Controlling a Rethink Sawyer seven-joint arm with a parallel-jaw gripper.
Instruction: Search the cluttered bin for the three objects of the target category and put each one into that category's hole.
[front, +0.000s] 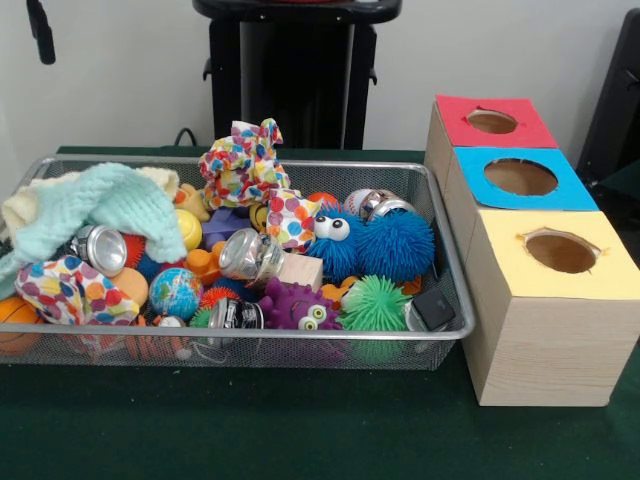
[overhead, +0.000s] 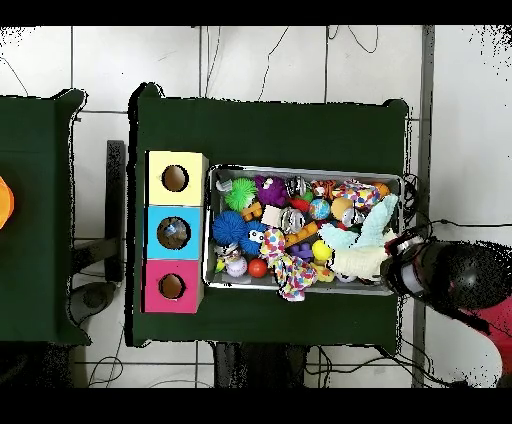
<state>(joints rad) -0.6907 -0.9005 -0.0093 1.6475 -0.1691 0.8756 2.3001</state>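
Bin (front: 452, 262) I see on the green bench (front: 300, 430), heaped with toys just left of the wooden boxes (front: 545, 330); beyond its end the tool (overhead: 405, 262) hangs, whether spread or pressed I cannot tell.

a dark green cloth (front: 300, 430) covers the table under everything.

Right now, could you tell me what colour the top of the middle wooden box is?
Blue, on the middle box; the front view shows it best.
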